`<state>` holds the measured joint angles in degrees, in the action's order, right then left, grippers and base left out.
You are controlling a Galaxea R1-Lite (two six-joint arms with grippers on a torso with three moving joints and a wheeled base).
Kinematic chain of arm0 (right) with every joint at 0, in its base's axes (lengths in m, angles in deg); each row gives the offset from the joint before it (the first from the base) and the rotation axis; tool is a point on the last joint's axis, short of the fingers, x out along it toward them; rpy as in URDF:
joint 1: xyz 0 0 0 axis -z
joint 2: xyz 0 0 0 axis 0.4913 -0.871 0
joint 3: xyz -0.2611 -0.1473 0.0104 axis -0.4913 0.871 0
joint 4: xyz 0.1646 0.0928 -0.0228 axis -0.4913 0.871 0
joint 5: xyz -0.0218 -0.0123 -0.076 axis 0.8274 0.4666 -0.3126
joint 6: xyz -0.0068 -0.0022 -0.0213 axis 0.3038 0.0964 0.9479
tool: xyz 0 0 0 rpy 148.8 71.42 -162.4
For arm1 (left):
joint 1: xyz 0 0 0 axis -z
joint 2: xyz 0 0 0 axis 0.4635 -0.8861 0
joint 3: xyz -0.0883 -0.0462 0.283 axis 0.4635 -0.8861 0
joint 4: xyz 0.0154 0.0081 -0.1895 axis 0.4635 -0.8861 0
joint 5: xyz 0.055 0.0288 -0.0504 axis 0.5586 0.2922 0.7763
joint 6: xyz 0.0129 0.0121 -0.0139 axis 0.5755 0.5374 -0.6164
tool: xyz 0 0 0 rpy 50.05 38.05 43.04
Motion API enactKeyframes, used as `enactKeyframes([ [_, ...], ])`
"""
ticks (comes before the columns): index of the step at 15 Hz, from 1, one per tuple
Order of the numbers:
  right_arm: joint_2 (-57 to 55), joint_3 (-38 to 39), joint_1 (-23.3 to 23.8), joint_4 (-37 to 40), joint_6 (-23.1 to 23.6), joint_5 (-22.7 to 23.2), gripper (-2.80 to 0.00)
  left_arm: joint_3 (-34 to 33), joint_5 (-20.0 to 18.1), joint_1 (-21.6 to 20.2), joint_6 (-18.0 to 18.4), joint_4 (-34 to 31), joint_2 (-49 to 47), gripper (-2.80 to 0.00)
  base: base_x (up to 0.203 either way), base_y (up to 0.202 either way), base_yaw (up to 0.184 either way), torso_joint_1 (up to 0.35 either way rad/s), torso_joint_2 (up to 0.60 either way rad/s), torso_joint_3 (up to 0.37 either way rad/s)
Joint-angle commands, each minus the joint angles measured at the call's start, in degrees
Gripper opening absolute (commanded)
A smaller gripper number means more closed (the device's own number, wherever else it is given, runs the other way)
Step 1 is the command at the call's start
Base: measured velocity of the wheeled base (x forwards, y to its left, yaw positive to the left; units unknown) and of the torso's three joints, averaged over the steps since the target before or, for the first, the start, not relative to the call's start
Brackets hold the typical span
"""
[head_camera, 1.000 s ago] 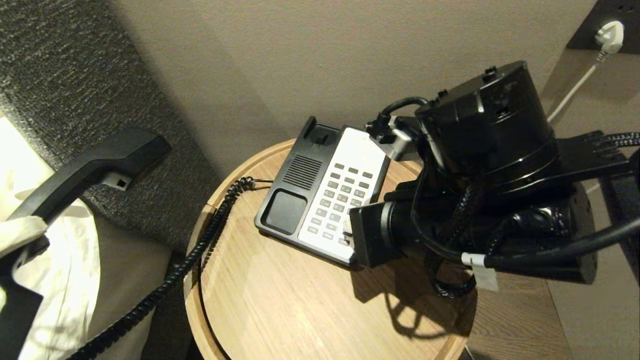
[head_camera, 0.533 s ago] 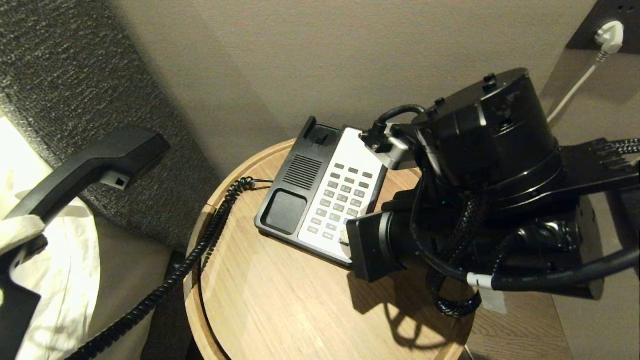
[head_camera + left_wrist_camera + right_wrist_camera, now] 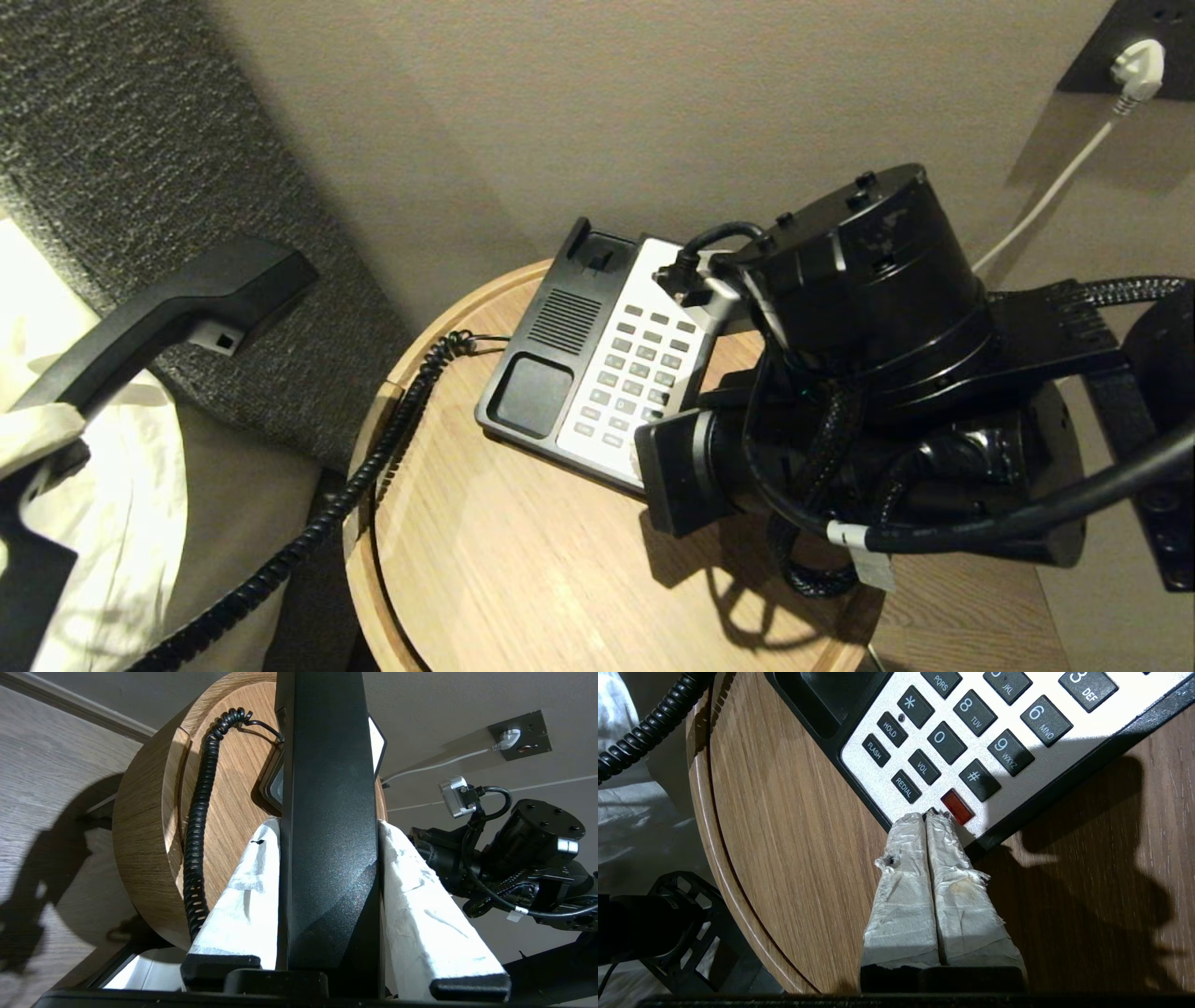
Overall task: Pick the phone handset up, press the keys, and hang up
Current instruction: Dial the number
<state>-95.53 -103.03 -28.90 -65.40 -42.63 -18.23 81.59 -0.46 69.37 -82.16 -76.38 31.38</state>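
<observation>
The phone handset (image 3: pixel 168 313) is up in the air on the left side, away from the round wooden table (image 3: pixel 523 569). The left gripper (image 3: pixel 327 858) holds it, with one white-wrapped finger (image 3: pixel 243 896) pressed on each side of the black bar. In the head view the handset's big end points up toward the dark, rough headboard (image 3: pixel 112 140), and something white and soft (image 3: pixel 112 523) lies under it. A black curly cord (image 3: pixel 373 467) hangs down from the left and climbs over the edge of the table to the phone base (image 3: pixel 607 355). The base lies flat on the table near the wall, with a black part on its left and a white part full of gray keys (image 3: pixel 971 714) on its right. The right gripper (image 3: pixel 931 817) is at the near edge of the base. Its two white-wrapped fingers (image 3: pixel 906 877) are pressed tight together with nothing between them. Their tips rest at the bottom row of the keys, just beside a small red button (image 3: pixel 957 806). The big black right arm (image 3: pixel 868 373) reaches in from the right and throws a dark shadow on the wood. A white plug (image 3: pixel 1137 65) sits in a wall socket up in the far right corner.
</observation>
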Motion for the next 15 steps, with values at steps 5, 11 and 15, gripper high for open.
enactKeyframes([
  [5,-0.7,0.2,0.0,-0.4,0.1,-0.3,-2.80,0.0,0.1,0.0,-0.2,0.0,0.0,-2.80,0.000,0.000,0.000,0.000,0.00,0.000],
  [11,-1.1,0.2,0.7,-0.6,0.2,-0.5,-2.80,-0.1,0.1,0.0,-0.2,0.0,0.2,-2.80,0.000,0.000,0.000,0.000,0.00,0.000],
  [15,-1.4,0.2,1.9,-0.6,0.4,-0.5,-2.80,-0.1,0.1,0.0,-0.2,0.0,0.2,-2.80,0.000,0.000,0.000,0.000,0.00,0.000],
])
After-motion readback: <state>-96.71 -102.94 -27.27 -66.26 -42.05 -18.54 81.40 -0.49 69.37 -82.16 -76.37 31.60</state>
